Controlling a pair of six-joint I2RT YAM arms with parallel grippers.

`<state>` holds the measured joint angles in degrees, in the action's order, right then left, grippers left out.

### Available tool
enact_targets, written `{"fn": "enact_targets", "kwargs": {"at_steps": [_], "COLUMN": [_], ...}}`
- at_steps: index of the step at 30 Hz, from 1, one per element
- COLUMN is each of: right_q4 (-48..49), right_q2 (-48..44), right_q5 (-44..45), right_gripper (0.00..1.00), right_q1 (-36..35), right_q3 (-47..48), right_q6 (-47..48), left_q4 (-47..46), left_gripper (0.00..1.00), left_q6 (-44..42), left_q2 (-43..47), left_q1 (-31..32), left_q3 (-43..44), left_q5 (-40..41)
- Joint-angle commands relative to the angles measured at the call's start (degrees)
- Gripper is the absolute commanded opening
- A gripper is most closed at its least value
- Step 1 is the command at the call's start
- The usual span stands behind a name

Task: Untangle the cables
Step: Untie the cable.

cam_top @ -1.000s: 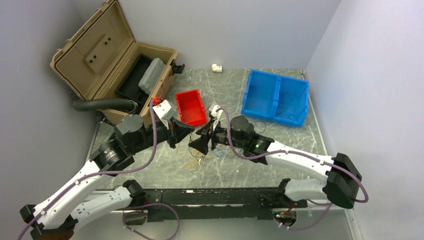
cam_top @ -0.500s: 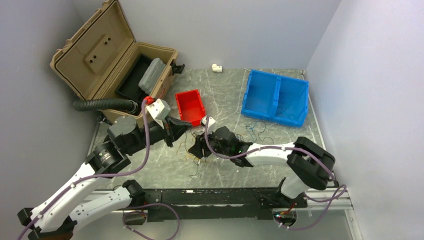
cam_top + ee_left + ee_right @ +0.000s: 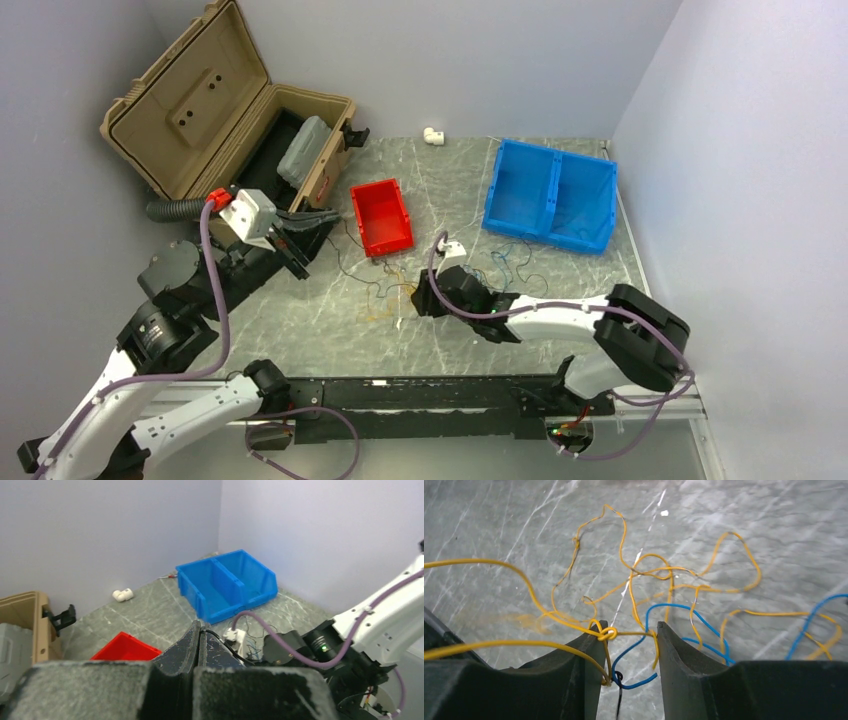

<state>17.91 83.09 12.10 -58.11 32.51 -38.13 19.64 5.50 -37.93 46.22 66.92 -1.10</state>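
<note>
The cables (image 3: 385, 293) lie as a small tangle of thin yellow, blue and dark strands on the marble table, left of centre. My left gripper (image 3: 333, 213) is raised near the tan case. Its jaws (image 3: 201, 628) are shut on a dark cable (image 3: 235, 651) that runs down toward the tangle. My right gripper (image 3: 416, 297) is low at the tangle's right side. In the right wrist view its jaws (image 3: 630, 630) stand apart, with a yellow knot (image 3: 608, 633), a blue strand (image 3: 639, 642) and a dark loop between them. More yellow loops (image 3: 649, 572) spread beyond.
A red bin (image 3: 381, 215) sits just behind the tangle. A blue two-part bin (image 3: 550, 195) stands at the back right, with loose blue strands (image 3: 510, 262) in front of it. The open tan case (image 3: 230, 130) and a black ribbed hose (image 3: 190, 208) are at the back left. A white fitting (image 3: 432, 134) lies by the far wall.
My left gripper has pulled back left and up, drawing the dark cable out. My right gripper has dropped to the table at the tangle and its jaws have narrowed.
</note>
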Motion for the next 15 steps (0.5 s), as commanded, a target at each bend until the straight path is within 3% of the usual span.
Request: {"fn": "enact_targets", "kwargs": {"at_steps": [1,9,15], "right_q4": [-6.38,-11.26,-16.59], "right_q2": [-6.09,-16.08,-23.20], "right_q5": [8.30,12.52,17.59], "right_gripper": [0.43,0.44,0.26], "right_q1": [0.10,0.09,0.15], "right_q3": [-0.98,-2.00,-2.55], "right_q6": [-2.48,1.84,3.28], "left_q4": [0.36,-0.12,1.43], "left_gripper": [0.00,0.00,0.00], "left_q6": [-1.99,-1.45,-1.06], "left_q2": [0.86,1.17,0.75], "left_q1": [-0.12,-0.09,-0.08], "left_q3": [1.04,-0.11,1.15], "left_q5": [6.12,6.80,11.45]}}
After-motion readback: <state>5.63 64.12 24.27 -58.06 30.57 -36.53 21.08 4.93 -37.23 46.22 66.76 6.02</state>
